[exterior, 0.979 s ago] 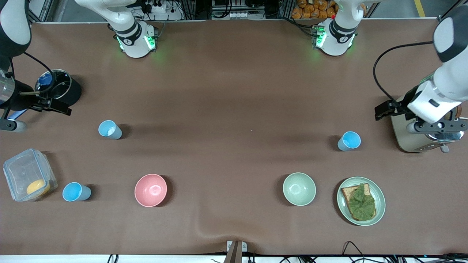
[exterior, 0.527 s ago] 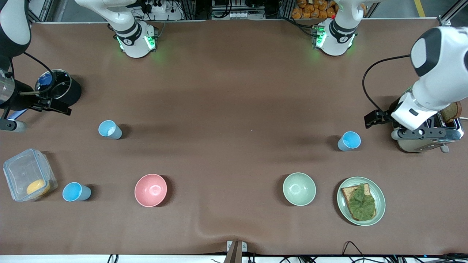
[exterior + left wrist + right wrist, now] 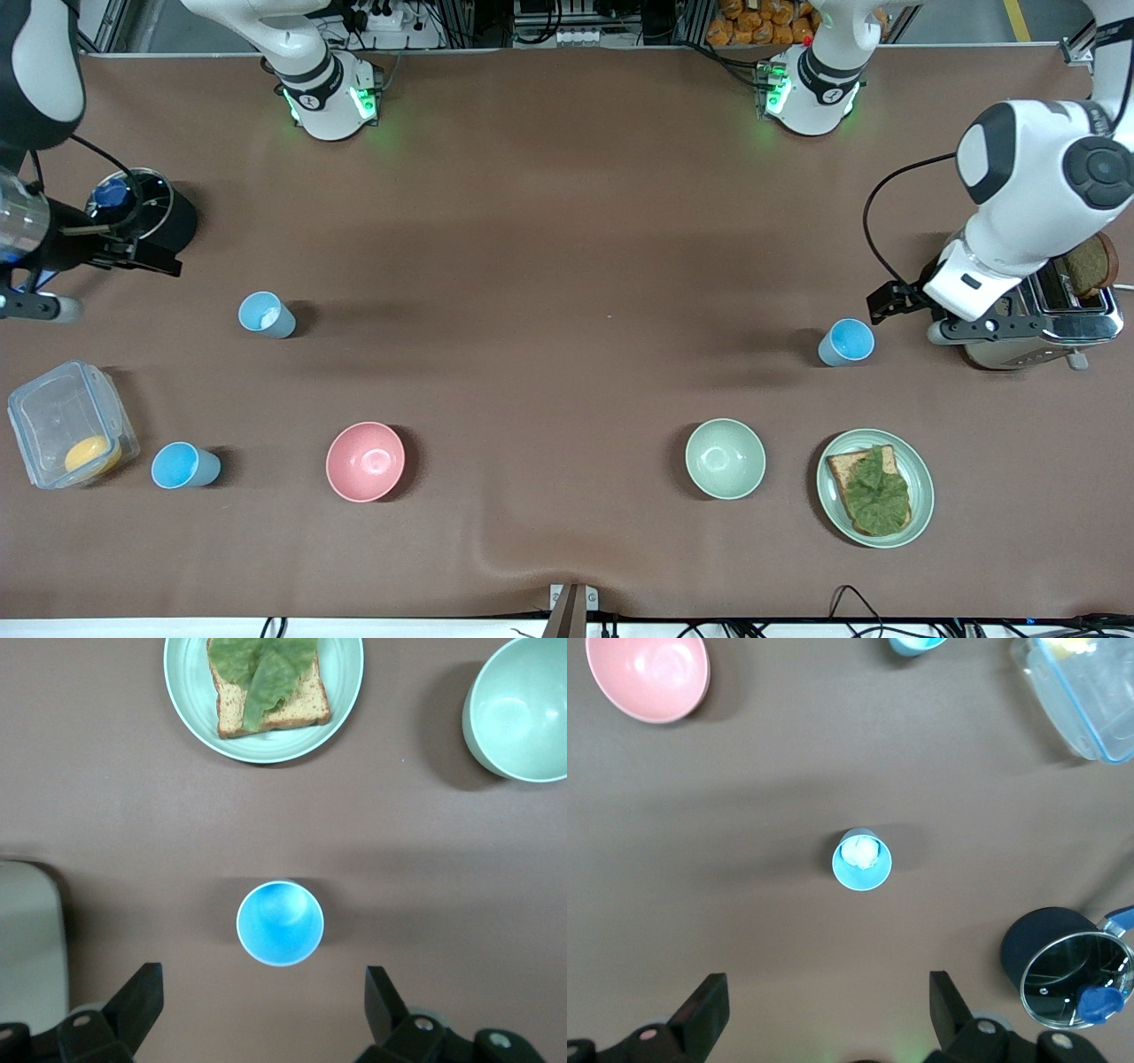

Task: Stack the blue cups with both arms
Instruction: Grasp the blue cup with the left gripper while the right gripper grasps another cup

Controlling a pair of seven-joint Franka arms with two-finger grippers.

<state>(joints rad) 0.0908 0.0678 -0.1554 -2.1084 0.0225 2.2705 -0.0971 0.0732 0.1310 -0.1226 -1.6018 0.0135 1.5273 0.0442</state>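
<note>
Judging reach, we find the left pincer (image 3: 886, 301), spread wide, nearest the sky-blue cup (image 3: 846, 342) (upright), while the right pincer (image 3: 151, 259), also spread, hovers by the black pot (image 3: 142, 213).

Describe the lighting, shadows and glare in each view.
Front view: soft overhead light, each blue cup throws a faint shadow; green LEDs glow at both arm bases. Left wrist view: soft, even light in the green bowl. Right wrist view: glare on the pot lid, pink bowl shiny.
</note>
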